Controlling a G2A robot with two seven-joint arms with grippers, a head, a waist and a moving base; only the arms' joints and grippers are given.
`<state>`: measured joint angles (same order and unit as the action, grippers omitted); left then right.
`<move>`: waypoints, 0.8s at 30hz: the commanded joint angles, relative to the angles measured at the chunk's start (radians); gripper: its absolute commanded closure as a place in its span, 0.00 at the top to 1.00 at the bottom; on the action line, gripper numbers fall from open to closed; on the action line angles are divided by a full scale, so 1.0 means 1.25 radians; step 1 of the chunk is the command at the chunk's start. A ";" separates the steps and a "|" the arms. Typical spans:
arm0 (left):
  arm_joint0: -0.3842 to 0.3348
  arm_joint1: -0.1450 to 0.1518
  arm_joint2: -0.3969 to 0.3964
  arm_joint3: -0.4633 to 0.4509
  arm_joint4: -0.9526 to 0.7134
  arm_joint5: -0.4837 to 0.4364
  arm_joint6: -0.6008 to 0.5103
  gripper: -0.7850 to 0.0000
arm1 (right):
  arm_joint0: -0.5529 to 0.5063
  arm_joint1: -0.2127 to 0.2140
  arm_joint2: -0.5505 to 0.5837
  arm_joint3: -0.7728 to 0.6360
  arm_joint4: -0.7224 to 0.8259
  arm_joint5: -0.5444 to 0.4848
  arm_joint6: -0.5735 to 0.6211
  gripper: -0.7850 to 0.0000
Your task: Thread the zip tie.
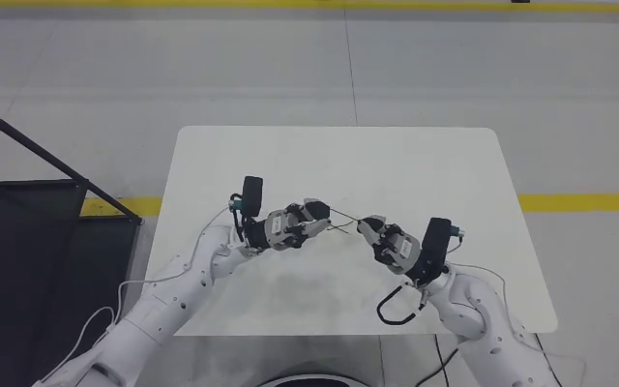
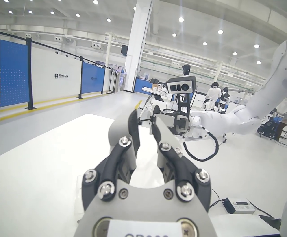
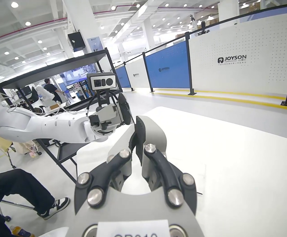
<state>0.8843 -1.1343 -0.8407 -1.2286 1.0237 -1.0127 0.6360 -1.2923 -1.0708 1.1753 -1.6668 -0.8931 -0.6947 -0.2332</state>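
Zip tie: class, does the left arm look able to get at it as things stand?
Probably yes: the zip tie sticks out of the shut right tool toward the open left tool, in the air over the table, with nothing between them.

We work in a large robotics lab hall. It has a high ceiling with rows of round lights (image 2: 181, 19) and a broad white column (image 2: 136, 44). The pale glossy floor (image 1: 97, 77) carries yellow lines (image 1: 571, 201), blue and white partition panels (image 3: 166, 67) fence off bays, and another white robot (image 3: 42, 92) stands beyond our white table (image 1: 435, 164)
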 commanded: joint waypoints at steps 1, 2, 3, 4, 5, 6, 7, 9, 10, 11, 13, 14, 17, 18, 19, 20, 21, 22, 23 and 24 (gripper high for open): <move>-0.001 -0.003 0.005 0.002 -0.005 0.000 0.002 0.94 | -0.001 -0.002 0.001 0.002 0.001 0.003 -0.009 0.00; -0.001 -0.004 0.009 0.003 -0.009 0.000 0.004 0.92 | -0.002 -0.002 0.001 0.002 0.003 0.002 -0.016 0.00; -0.002 -0.006 0.012 0.005 -0.012 0.000 0.006 0.92 | -0.002 -0.003 0.001 0.004 0.005 0.003 -0.022 0.00; -0.003 -0.007 0.016 0.008 -0.015 0.000 0.007 0.91 | -0.003 -0.004 0.001 0.005 0.007 0.002 -0.029 0.00; -0.004 -0.009 0.019 0.012 -0.019 0.000 0.008 0.90 | -0.003 -0.005 0.001 0.006 0.006 0.001 -0.035 0.00; -0.005 -0.011 0.023 0.015 -0.023 0.000 0.011 0.89 | -0.003 -0.006 0.001 0.008 0.006 0.001 -0.039 0.00; -0.005 -0.013 0.028 0.017 -0.030 0.000 0.016 0.85 | -0.003 -0.007 0.000 0.009 0.006 0.000 -0.044 0.00; -0.006 -0.019 0.040 0.021 -0.048 0.000 0.029 0.73 | -0.001 -0.009 -0.002 0.013 0.006 -0.003 -0.049 0.00; -0.008 -0.021 0.047 0.024 -0.058 0.000 0.036 0.67 | 0.000 -0.010 -0.004 0.015 0.008 -0.006 -0.051 0.00; -0.009 -0.024 0.053 0.028 -0.070 0.000 0.044 0.60 | 0.001 -0.011 -0.005 0.018 0.010 -0.009 -0.053 0.00; -0.014 -0.029 0.066 0.037 -0.092 0.000 0.055 0.48 | 0.004 -0.014 -0.007 0.025 0.017 -0.013 -0.056 0.00; -0.017 -0.032 0.074 0.041 -0.100 0.000 0.058 0.46 | 0.006 -0.015 -0.009 0.028 0.022 -0.015 -0.056 0.00; -0.027 -0.039 0.098 0.054 -0.126 0.000 0.067 0.43 | 0.012 -0.018 -0.014 0.038 0.044 -0.026 -0.057 0.00; -0.030 -0.042 0.106 0.058 -0.135 0.000 0.071 0.42 | 0.014 -0.020 -0.016 0.041 0.052 -0.030 -0.057 0.00; -0.032 -0.045 0.115 0.060 -0.147 0.000 0.075 0.39 | 0.016 -0.021 -0.017 0.043 0.059 -0.033 -0.057 0.00; -0.035 -0.047 0.125 0.062 -0.158 0.000 0.080 0.38 | 0.018 -0.022 -0.018 0.046 0.067 -0.039 -0.058 0.00; -0.040 -0.049 0.133 0.066 -0.167 0.000 0.083 0.37 | 0.020 -0.023 -0.019 0.050 0.074 -0.044 -0.056 0.00; -0.044 -0.051 0.140 0.070 -0.174 0.000 0.086 0.36 | 0.023 -0.024 -0.020 0.053 0.080 -0.050 -0.054 0.00; -0.047 -0.053 0.147 0.073 -0.182 0.000 0.091 0.36 | 0.025 -0.025 -0.021 0.056 0.087 -0.057 -0.052 0.00; -0.051 -0.054 0.153 0.076 -0.186 0.000 0.095 0.36 | 0.027 -0.025 -0.021 0.060 0.091 -0.063 -0.049 0.00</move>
<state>0.8249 -1.2005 -0.6572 -1.1374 0.7968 -1.0123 0.7495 -1.2609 -1.1017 1.1493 -1.5960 -0.7848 -0.7668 -0.2974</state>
